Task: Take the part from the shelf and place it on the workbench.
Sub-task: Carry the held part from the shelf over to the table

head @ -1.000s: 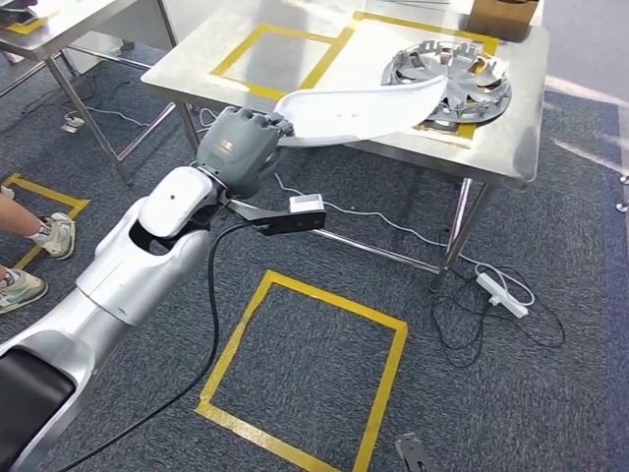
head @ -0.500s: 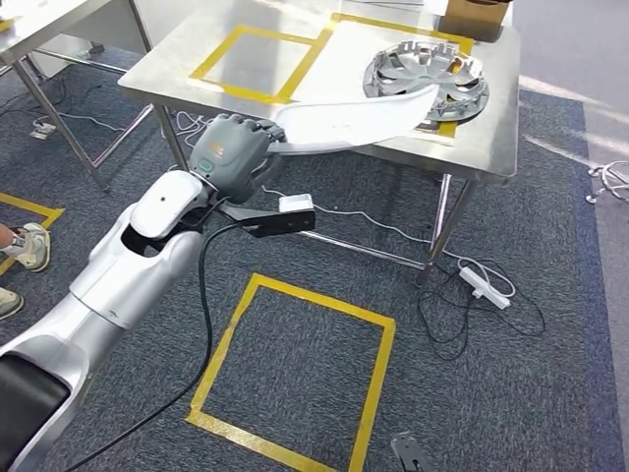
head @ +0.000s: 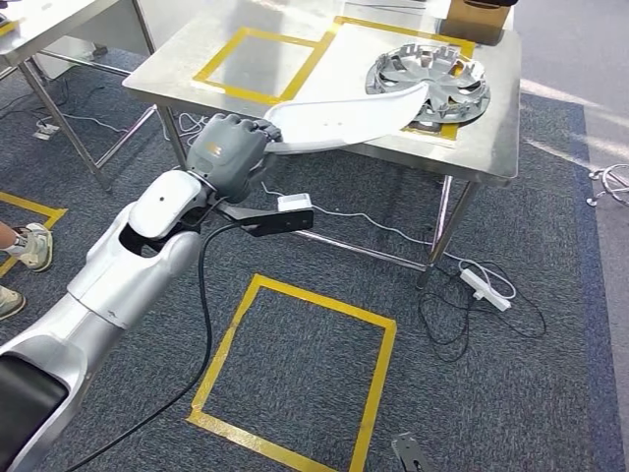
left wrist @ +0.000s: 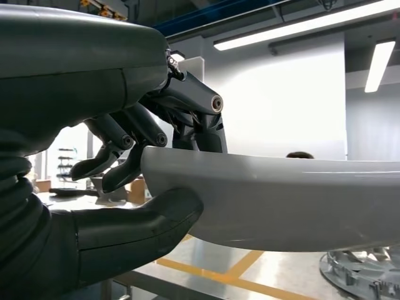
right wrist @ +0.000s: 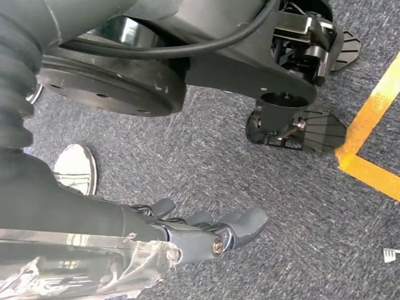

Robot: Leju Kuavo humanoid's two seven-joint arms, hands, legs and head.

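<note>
White plastic part [head: 349, 120] held out over the steel workbench [head: 486, 147].

The left hand [head: 226, 152] grips one end of the long, curved part, thumb [left wrist: 141, 228] under it and fingers [left wrist: 141, 125] on top. Its far tip reaches over the silver hubcap [head: 437, 84]. The right hand [right wrist: 207, 234] hangs over the grey carpet [right wrist: 264, 187], fingers nearly straight, holding nothing.

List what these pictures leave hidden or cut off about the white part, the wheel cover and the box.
- White part: far end cut by the left wrist view's edge; left hand covers its near end.
- Wheel cover: near rim behind the part, head view.
- Cardboard box: cropped by the top edge.
</note>
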